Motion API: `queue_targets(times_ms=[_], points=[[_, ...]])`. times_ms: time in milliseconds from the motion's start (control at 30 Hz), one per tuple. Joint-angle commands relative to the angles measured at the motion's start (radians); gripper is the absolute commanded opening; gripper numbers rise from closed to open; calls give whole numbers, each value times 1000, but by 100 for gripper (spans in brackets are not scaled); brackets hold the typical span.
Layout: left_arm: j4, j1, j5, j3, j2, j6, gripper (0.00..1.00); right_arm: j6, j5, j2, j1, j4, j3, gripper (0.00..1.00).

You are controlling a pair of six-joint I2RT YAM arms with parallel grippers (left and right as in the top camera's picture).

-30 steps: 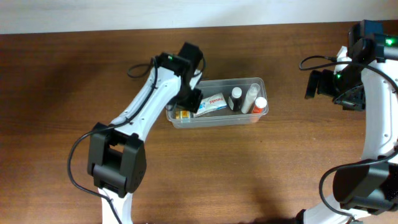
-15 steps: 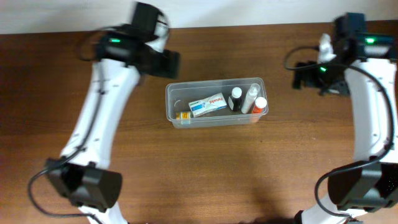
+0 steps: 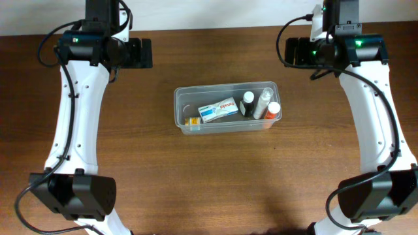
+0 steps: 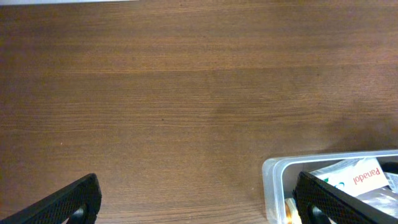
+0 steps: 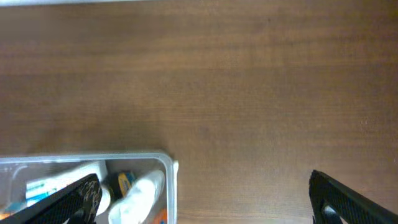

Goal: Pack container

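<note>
We're starting at the left gripper [image 4: 196,185], and its jaws are hanging wide apart with nothing between them, only bare table [image 4: 186,93] underneath. The right gripper [image 5: 202,185] is doing the same, spread and empty. A second ago the left arm was reaching down into the left end of the container [image 3: 225,129]. Now we're seeing it lifted out and swung back to the far left, while the right arm has moved left and toward the back of the table. Both are standing well apart from the container, which is sitting mid-table with a white box [image 3: 217,109], three bottles [image 3: 263,103] and a small yellow item [image 3: 191,121] lying inside. We're spotting nothing loose outside it, so we're judging the packing done, or very nearly so.
</note>
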State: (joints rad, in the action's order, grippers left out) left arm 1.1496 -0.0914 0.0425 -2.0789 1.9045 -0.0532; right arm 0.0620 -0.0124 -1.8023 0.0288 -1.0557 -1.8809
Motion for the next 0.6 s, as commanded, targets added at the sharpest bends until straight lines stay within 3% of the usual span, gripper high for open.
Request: queue_targets(times_ms=[0, 333, 567], points=[[10, 16, 6, -9, -8, 2, 99, -6, 25, 14, 1, -48, -4, 98], [69, 2, -13, 65, -152, 47, 99, 41, 87, 176, 1, -138, 63, 98], [-89, -46, -13, 407, -418, 69, 99, 44, 88, 423, 2, -8, 394, 98]])
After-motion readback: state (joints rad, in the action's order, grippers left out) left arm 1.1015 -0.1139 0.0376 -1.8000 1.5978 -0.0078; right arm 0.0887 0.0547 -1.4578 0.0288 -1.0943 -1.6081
